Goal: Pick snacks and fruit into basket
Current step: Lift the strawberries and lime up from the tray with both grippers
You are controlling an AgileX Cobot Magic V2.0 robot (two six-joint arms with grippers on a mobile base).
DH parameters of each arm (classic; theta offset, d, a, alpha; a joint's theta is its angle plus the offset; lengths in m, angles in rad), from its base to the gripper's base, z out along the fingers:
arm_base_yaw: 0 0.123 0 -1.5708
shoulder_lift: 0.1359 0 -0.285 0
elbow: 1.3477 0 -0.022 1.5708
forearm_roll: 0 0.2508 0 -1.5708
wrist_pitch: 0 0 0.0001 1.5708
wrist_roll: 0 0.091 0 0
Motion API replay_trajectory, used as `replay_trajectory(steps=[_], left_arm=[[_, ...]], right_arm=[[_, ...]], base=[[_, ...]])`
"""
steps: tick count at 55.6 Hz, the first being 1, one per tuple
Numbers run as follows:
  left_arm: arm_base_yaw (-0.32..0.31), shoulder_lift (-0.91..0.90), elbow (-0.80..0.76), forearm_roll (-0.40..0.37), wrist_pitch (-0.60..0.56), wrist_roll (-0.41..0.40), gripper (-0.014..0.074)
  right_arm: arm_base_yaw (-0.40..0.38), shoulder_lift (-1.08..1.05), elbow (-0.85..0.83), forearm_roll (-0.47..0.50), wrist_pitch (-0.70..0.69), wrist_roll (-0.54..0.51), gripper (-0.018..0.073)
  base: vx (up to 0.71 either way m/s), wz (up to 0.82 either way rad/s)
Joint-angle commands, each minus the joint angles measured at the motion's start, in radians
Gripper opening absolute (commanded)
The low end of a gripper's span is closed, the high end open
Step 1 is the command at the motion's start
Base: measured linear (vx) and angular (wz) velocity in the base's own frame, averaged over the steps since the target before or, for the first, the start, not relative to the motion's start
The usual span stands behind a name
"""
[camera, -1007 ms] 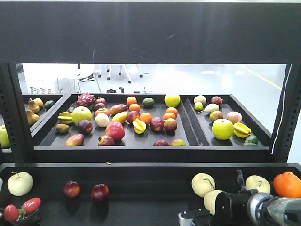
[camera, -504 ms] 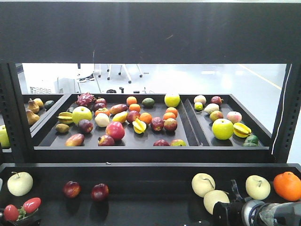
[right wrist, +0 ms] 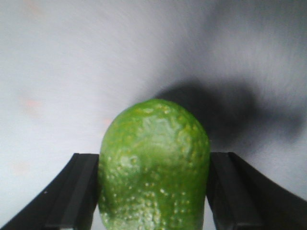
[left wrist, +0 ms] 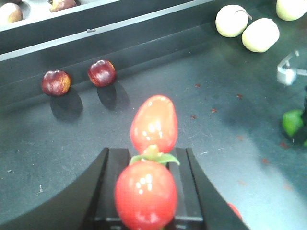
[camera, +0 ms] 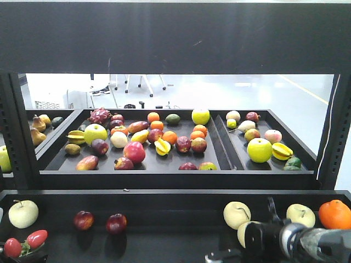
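Though bumpy, green fruit [right wrist: 154, 163] snug between right fingers [right wrist: 72, 191]

Both grippers loaded, jaws closed on fruit.
Left gripper [left wrist: 147, 154] clamps a red fruit [left wrist: 145, 191] between its dark fingers [left wrist: 108, 187]. Right gripper [right wrist: 153, 160] pinches a bumpy green fruit [right wrist: 153, 139], fingers touching both flanks. Right arm [camera: 310, 244] is low and roughly level, entering from the front view's right edge.
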Motion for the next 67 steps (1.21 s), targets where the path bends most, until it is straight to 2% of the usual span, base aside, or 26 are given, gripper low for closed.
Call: replay_trajectory(steps=[1,23,27,35,45,54,67], left_arm=[[0.004,-0.018,-0.026,-0.013,-0.07,-0.001,-0.0006],[0.004,-0.018,-0.026,-0.013,-0.138,-0.001,-0.0006],[0.004,-0.018,-0.026,-0.013,-0.156,-0.001,-0.0006],[0.004,-0.018,-0.026,-0.013,-0.156,-0.001,-0.0006],[0.004,-0.018,-0.026,-0.014,-0.156,-0.002,-0.0006],[0.004,-0.018,-0.026,-0.015,-0.156,-0.002,-0.0006],[0.004,-0.032,-0.026,-0.016,-0.191,-0.01,-0.0006]], right_arm=[[-0.003,-0.09,-0.071,0.002,0.083,-0.007,-0.0013],[-0.003,-0.5,-0.088,-0.004,0.076,-0.017,-0.0009],[-0.003,-0.641,-0.088,-0.004,0.032,-0.018,-0.0009],[-0.003,-0.789,-0.074,-0.007,-0.019,-0.018,-0.0009],[-0.003,-1.014,0.096,-0.069,-0.137,-0.001,-0.0009],[-0.003,-1.206,0.271,-0.129,-0.203,0.075,-0.0009],[-0.003,-1.441,0.482,-0.137,-0.282,0.093,-0.0009]], base=[[0.0,0.0],[0.0,0.0],[0.0,0.0],[0.0,0.0],[0.0,0.0],[0.0,0.0],[0.0,0.0]])
